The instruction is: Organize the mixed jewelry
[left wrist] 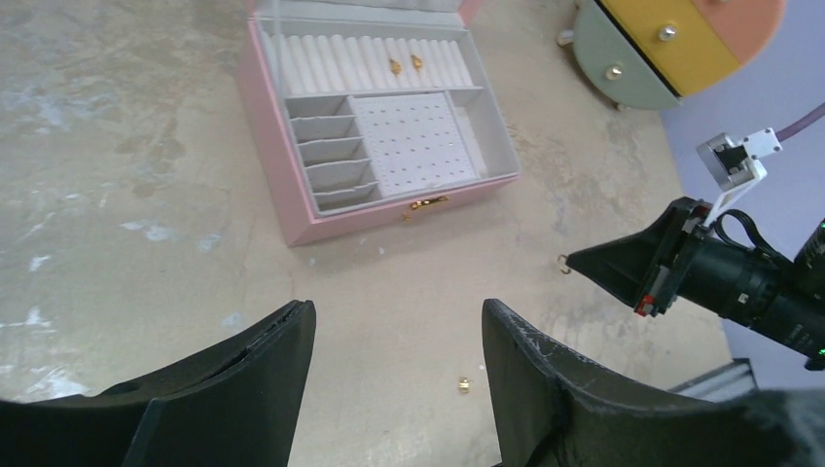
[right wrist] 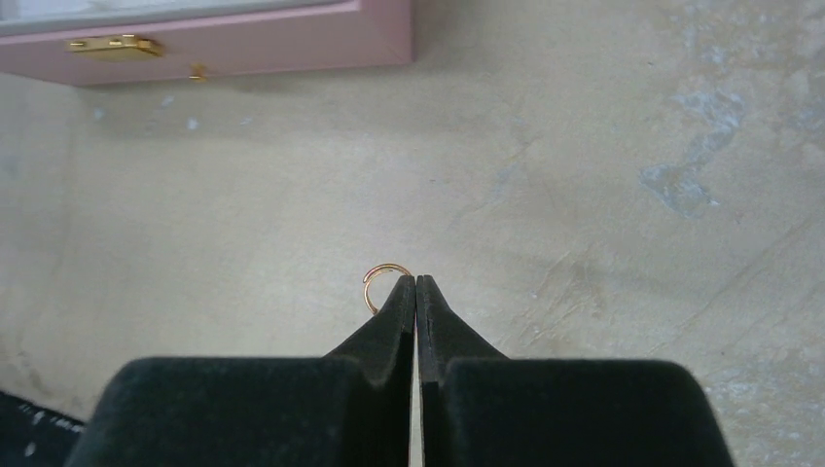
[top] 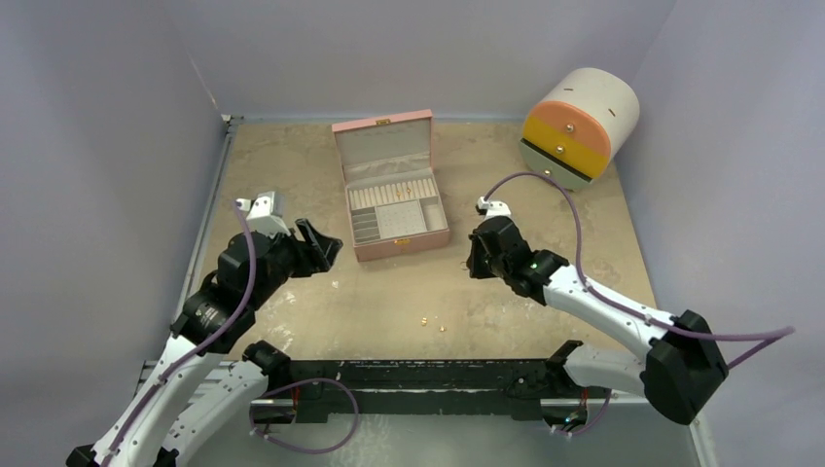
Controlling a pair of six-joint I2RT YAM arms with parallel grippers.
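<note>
- Top view: left gripper [top: 321, 243] hangs over the table [top: 292, 175] with its fingers spread and nothing between them. The pink jewelry box [top: 389, 185] sits open just past its tips.
- Right gripper [top: 474, 261] points at the same box from the other side, fingers pressed together. Two tiny gold pieces [top: 425, 319] lie on the table between the two grippers, nearer the arm bases than either set of tips. A round drawer cabinet [top: 579, 126] is off in the far corner, well beyond the right fingers.
- Left wrist: the fingers [left wrist: 263, 389] stand wide apart and empty. One gold stud [left wrist: 465, 386] lies on the table in the gap, close to the finger on the right gripper's side. Straight ahead of the tips, two gold bits [left wrist: 396, 66] sit in the box's white ring rolls.
- Right wrist: the fingers [right wrist: 389, 321] are shut tight, and the thin gold hoop [right wrist: 368, 282] looks nipped right at their tips, sticking out to one side.
</note>
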